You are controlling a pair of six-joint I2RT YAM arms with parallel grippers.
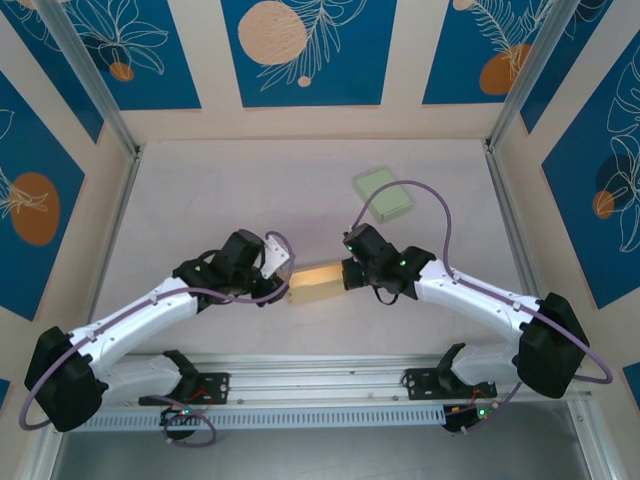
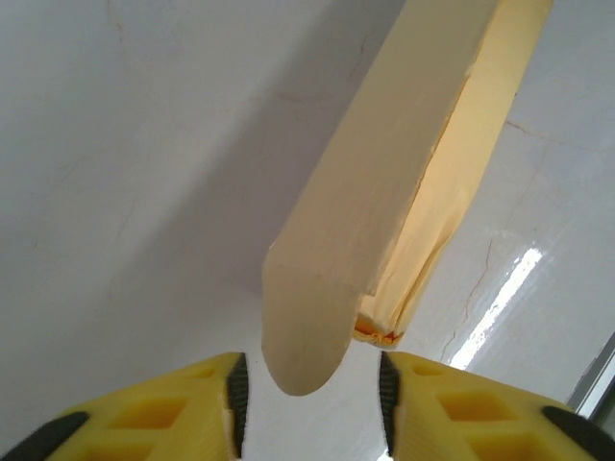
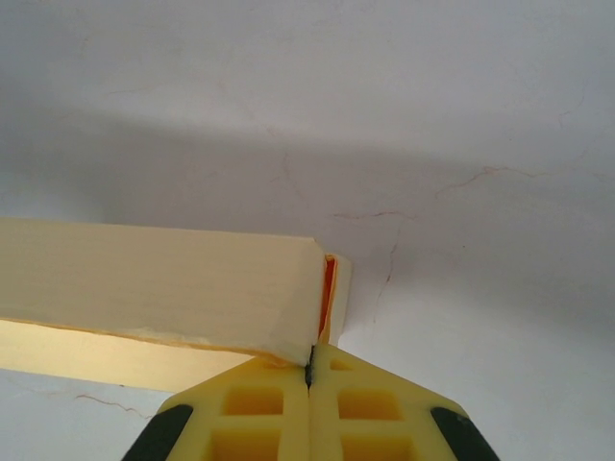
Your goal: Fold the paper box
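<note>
Pinching the paper box (image 1: 318,283) at its end nearest the right arm, the right gripper (image 1: 350,275) has its yellow fingers (image 3: 259,403) pressed together – the right wrist view shows only a thin edge of paper caught in the seam between them, at the corner where the box's end stands slightly open with an orange lining inside. The box is pale yellow, long and narrow, and is at the middle of the table (image 1: 250,190) between the two grippers, well forward of the arm bases. Whether it rests on the surface or is lifted clear cannot be told. At its other end, the left gripper (image 1: 283,270) has its jaws apart: in the left wrist view a rounded flap (image 2: 306,336) of the box points down into the gap between the two fingers (image 2: 173,403), with light showing on both sides – no contact visible. A pale green flat pad (image 1: 385,193) lies farther back on the table, apart from the box.
</note>
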